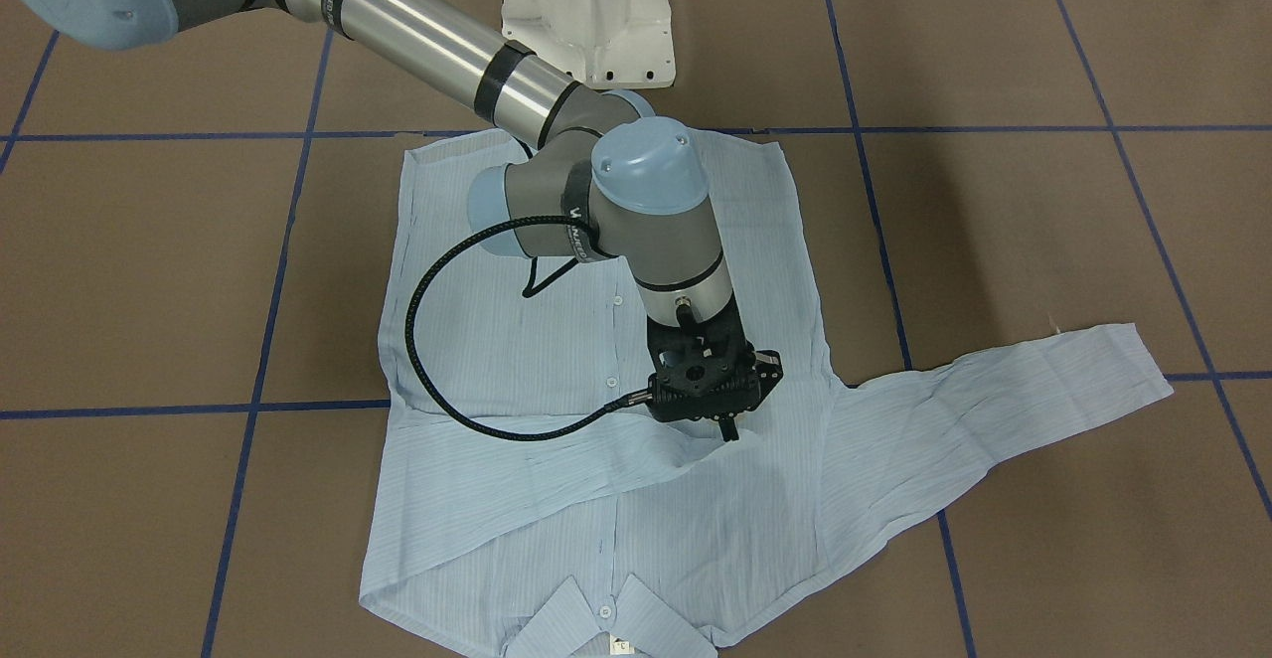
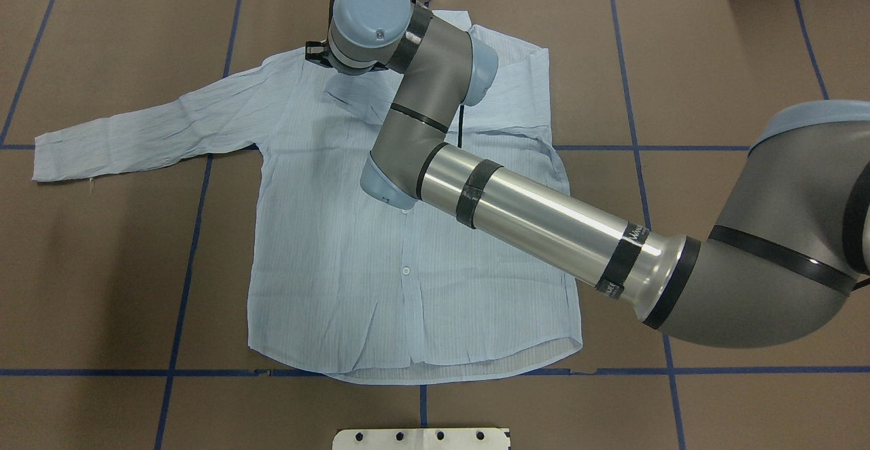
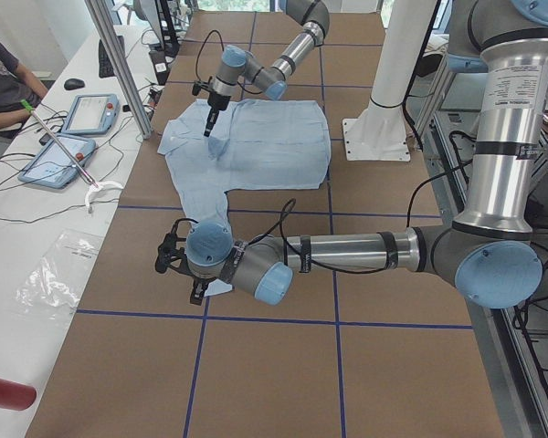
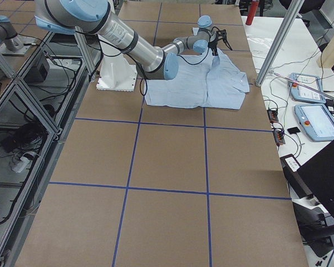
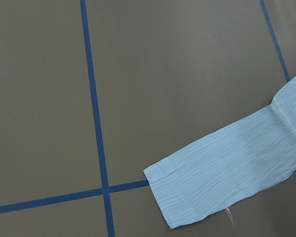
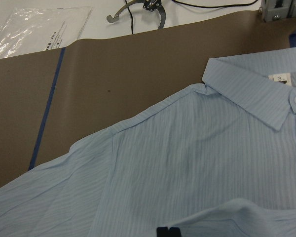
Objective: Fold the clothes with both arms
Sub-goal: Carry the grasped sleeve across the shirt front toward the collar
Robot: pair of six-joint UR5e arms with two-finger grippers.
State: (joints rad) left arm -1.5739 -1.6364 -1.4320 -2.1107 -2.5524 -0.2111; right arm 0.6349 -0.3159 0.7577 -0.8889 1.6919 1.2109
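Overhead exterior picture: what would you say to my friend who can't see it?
A light-blue button-up shirt lies flat on a brown table with blue tape lines, one sleeve stretched to the left. The robot's right arm reaches across its chest.

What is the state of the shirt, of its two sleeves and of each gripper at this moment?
shirt, spread flat on the table, front up, buttoned.
sleeve on the robot's left, stretched straight out to the side.
sleeve on the robot's right, folded across the chest.
right gripper, low over the chest; shut.
left gripper, above the stretched sleeve's cuff; open or shut, cannot tell.
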